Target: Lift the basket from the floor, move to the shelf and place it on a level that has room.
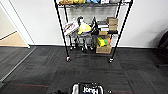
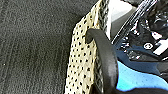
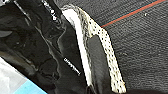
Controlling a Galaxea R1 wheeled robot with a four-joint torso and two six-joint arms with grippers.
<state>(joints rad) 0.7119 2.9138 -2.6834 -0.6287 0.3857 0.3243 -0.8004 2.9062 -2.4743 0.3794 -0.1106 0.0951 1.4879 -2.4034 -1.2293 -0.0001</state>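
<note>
The shelf (image 1: 93, 27) stood against the white wall straight ahead in the head view, its casters on the dark carpet floor (image 1: 85, 71), with cardboard boxes (image 1: 104, 49), a yellow item (image 1: 84, 28) and other clutter crowding its lower tiers; one upper tier crossed the top edge of the view with coloured goods on it, and the topmost level could not be made out. A doorway to a tan wooden floor (image 1: 12, 40) opened at the left. At the bottom edge of the head view lay a dark bag with white lettering (image 1: 90, 89), flanked by pale material that seemed to be the basket's ends. In the left wrist view the basket (image 2: 82, 62) showed close up, its cream weave wall and the gripper's dark finger (image 2: 106, 57) over the carpet, with glossy black and blue contents beside it. The right wrist view showed the basket's other end with its pale lining (image 3: 81, 47), black wrapped contents, and a red line (image 3: 135, 12) on the carpet. Whether either gripper was apart or clamped on the basket could not be told.
</note>
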